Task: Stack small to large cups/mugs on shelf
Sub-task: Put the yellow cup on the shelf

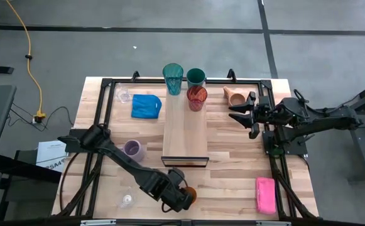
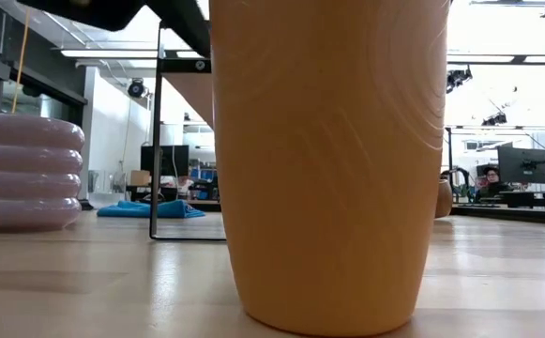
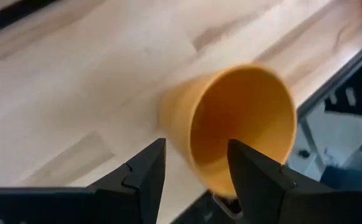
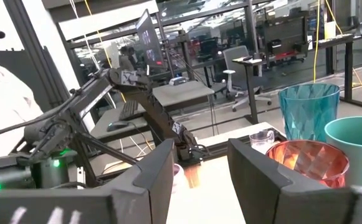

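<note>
Left gripper [image 1: 185, 199] sits at the near table edge, just nearer than the shelf's [image 1: 185, 135] near end, fingers [image 3: 144, 177] parted and straddling the wall of the orange cup [image 3: 233, 127]; one finger is outside, the other inside the mouth, and whether they press the wall cannot be told. In the low view the orange cup [image 2: 333, 160] stands upright on the wood. Left of the shelf's near end stands the lavender mug [image 1: 132, 149], close to the left arm; a clear glass [image 1: 127, 199] sits nearer the table edge, left of the gripper. Right gripper [image 1: 240, 115] hovers right of the shelf's far half, fingers [image 4: 149, 180] apart, nothing between them. The tan mug [image 1: 234, 96] lies on its side just beyond that gripper. On the shelf's far end stands the red cup [image 1: 196, 98]; teal tumbler [image 1: 173, 78] and green cup [image 1: 196, 76] stand at its far edge. The shelf's near half is bare wood. Left of the shelf's far half lie a blue cloth [image 1: 146, 105] and a second glass [image 1: 124, 95]. A pink sponge [image 1: 265, 194] lies well right of the shelf's near end, at the near table edge.
</note>
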Robot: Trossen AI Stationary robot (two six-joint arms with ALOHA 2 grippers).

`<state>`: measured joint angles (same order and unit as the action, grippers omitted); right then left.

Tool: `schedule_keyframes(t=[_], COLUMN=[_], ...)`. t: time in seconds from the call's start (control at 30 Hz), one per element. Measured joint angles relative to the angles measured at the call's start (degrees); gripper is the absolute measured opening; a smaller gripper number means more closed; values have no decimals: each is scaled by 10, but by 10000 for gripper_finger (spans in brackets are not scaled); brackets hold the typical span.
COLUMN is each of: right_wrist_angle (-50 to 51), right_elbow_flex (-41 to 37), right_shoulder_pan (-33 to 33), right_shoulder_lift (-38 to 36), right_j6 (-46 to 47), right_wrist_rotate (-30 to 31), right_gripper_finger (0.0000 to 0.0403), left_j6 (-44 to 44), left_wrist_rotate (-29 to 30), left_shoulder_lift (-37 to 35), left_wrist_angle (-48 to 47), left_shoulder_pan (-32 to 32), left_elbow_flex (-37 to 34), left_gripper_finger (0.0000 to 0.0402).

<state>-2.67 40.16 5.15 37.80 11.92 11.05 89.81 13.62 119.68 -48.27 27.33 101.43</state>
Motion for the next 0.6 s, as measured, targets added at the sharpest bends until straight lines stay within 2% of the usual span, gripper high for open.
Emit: schedule_keyframes(t=[0.13, 0.3, 0.6], right_wrist_angle=[-1, 0, -1], right_elbow_flex=[0, 0, 0], right_shoulder_pan=[0, 0, 0], right_shoulder_lift=[0, 0, 1], right_j6=[0, 0, 0], right_wrist_rotate=[0, 1, 4], right_gripper_finger=[140, 140, 140], left_j6=[5, 6, 6], left_wrist_rotate=[12, -17, -12], left_shoulder_lift=[4, 23, 29], left_wrist_angle=[-3, 8, 17], left_shoulder_pan=[0, -4, -7], left_elbow_flex=[-1, -2, -1], left_gripper_finger=[161, 161, 160])
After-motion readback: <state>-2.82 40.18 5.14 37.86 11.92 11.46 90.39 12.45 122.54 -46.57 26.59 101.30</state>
